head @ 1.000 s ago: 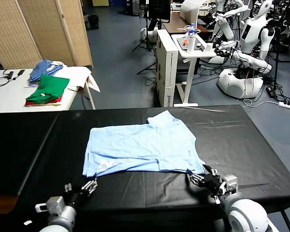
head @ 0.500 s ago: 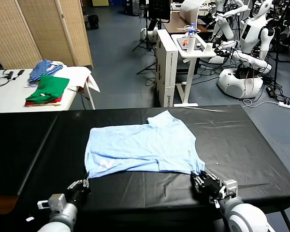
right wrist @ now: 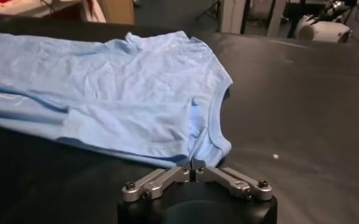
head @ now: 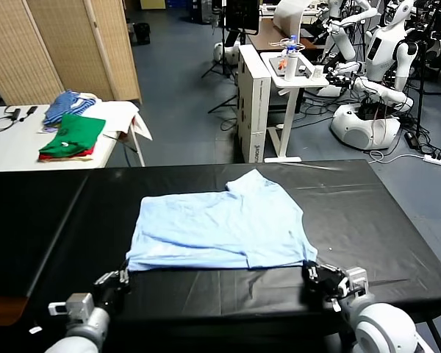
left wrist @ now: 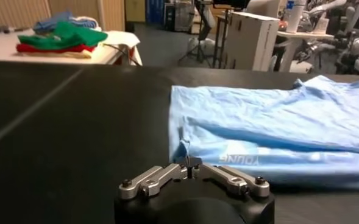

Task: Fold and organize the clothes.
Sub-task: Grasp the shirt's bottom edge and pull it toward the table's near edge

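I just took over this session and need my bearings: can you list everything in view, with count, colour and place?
T-shirt: one, pale sky-blue, partly folded, flat on the middle of the near table.
Near table: one, black cover, directly in front of the robot.
Side table: one, white, far left.
Folded garments: a green one on a red one, on the side table.
Cloth pile: one, blue-striped and white, behind the folded garments.
Folding screen: one, tan, far left.
White cart: one, holding a bottle, beyond the near table.
Other robots: several, white, far right.
Left hand: shut on the T-shirt's near left corner.
Right hand: shut on the T-shirt's near right corner.
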Robot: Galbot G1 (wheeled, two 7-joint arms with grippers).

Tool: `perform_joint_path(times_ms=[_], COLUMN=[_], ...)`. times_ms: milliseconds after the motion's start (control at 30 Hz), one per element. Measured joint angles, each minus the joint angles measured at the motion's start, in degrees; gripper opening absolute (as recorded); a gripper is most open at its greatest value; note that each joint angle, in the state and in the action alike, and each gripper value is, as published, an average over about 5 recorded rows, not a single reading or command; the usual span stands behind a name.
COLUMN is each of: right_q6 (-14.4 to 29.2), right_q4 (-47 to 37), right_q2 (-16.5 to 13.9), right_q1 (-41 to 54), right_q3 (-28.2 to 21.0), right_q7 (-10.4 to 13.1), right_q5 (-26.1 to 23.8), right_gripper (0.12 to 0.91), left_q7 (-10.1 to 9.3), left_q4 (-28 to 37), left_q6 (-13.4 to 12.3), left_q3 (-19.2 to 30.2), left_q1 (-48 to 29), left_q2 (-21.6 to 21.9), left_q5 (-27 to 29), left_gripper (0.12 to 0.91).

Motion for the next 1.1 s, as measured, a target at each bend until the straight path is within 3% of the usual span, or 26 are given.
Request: perform_joint_path(times_ms=[433,533,700,800,900,1100], right_q6=[-1.7,-1.7,-1.7,-1.7,-1.7,-1.7], right_q4=[4.6,5.7,7.9,9.0,9.9,9.5], right_q2=[0.5,0.3,-0.4,-0.8,-1.1,-1.4], right_q1=[-6.8,-7.6,-8.4,-8.5,-8.2,-5.4], right_q3=[3.7,4.4,5.9,6.7,7.5,7.5], right_q7=[1.5,2.0,2.9,3.4,3.6,3.3], right_q5=[0.2,0.8,2.5,3.3,4.5,7.4], right_gripper=[0.152,0.235,0.535,0.725,0.862,0.906], left_q7=[0.48,0.51,0.07,-0.32,-1.07,-2.99], left_q4=[-2.8,-3.0,-3.7,-4.3,-5.0,-6.2], left_q6=[0.3,0.3,0.6,0.7,1.0,1.9], left_q3=[-1.2,-1.3,-1.3,-1.6,-2.0,-3.1], left_q1=[6.6,7.6,8.3,8.8,9.1,9.1], left_q2=[1.2,0.9,0.3,0.0,-0.2,-0.8], left_q5=[2.8,3.1,3.1,3.1,2.9,2.7], left_gripper=[0.144,0.144,0.156,0.266,0.454,0.814])
